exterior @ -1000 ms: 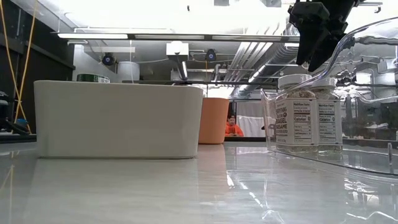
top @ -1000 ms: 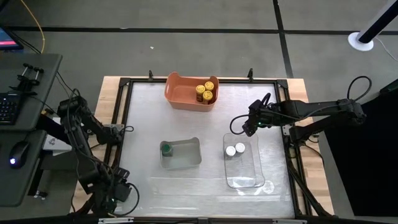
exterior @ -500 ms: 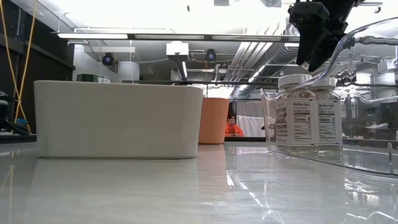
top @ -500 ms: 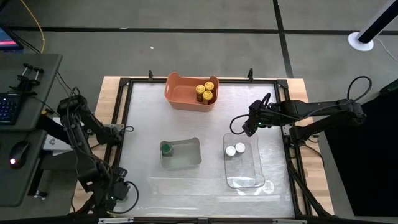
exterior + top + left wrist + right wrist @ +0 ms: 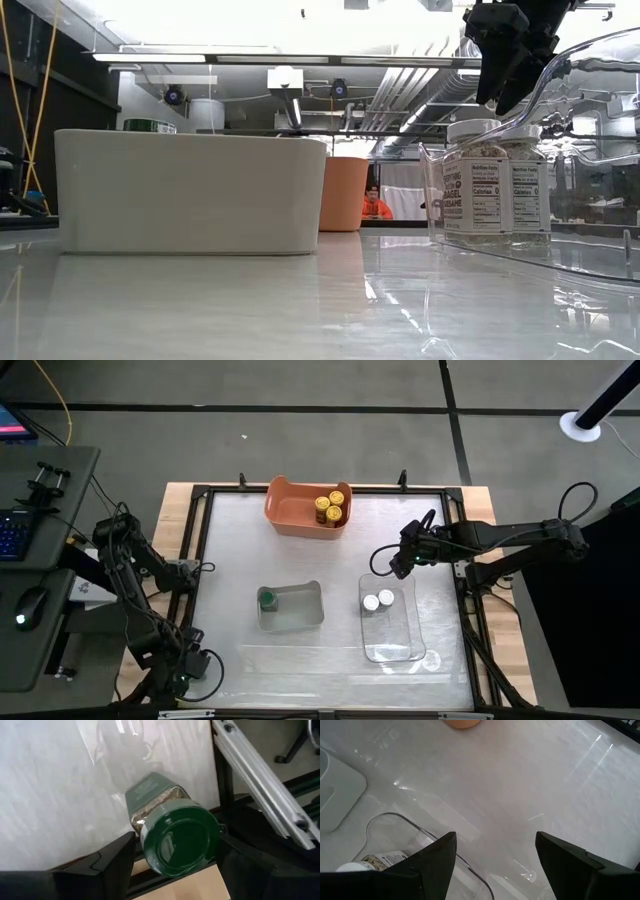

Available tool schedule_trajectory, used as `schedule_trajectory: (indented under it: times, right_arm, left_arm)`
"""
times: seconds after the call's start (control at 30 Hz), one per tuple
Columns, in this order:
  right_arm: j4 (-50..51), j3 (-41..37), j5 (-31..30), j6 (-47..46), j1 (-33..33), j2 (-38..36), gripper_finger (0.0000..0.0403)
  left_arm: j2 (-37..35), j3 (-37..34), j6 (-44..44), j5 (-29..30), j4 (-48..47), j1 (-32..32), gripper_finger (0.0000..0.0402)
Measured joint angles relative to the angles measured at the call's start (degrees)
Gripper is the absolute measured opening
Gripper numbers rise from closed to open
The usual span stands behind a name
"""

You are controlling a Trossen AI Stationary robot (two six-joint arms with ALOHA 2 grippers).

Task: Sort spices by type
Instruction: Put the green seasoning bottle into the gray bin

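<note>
- The bench (image 5: 330, 560) carries an orange bin (image 5: 295, 510) with yellow-capped jars (image 5: 332, 505), a grey tray (image 5: 300, 608) with one green-capped jar (image 5: 267, 599), and a clear tray (image 5: 395, 630) with two white-capped jars (image 5: 377, 600).
- The left pincer (image 5: 175, 865) sits folded low at the bench's near left corner, clamped wide on a green-capped spice jar (image 5: 175, 835); the jar's long axis points forward, away from the wrist. The grey tray lies inward and farther along the bench, so that arm is the nearer one.
- The right pincer (image 5: 400, 565) hovers open and empty just beyond the clear tray's far end.
</note>
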State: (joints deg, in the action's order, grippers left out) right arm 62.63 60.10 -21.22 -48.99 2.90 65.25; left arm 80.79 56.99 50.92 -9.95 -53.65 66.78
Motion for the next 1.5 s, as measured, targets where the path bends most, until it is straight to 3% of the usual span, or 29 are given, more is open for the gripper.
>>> schedule_trajectory:
  times: [0.5,0.83,1.03,1.27,1.5]
  right_arm:
    - [-0.01,0.0,-0.04,0.0,0.0,0.0,0.0268]
    - [0.0,0.0,-0.06,0.08,0.0,-0.01,0.0268]
    - [0.0,0.0,-0.08,0.42,0.0,0.0,0.0268]
    - [-0.02,0.0,-0.08,0.17,0.0,0.0,0.0268]
    - [-0.02,0.0,-0.08,0.0,0.0,0.0,0.0268]
  left_arm:
    - [0.0,-0.04,-1.23,2.09,1.41,-2.46,0.025]
    - [0.0,-0.04,16.59,1.87,1.45,-6.01,0.025]
    - [0.0,-0.04,19.67,3.23,1.69,-7.52,0.025]
    - [-0.02,-0.04,18.82,8.66,0.61,-11.69,0.025]
    - [-0.02,-0.04,13.51,9.22,-3.36,-18.5,0.025]
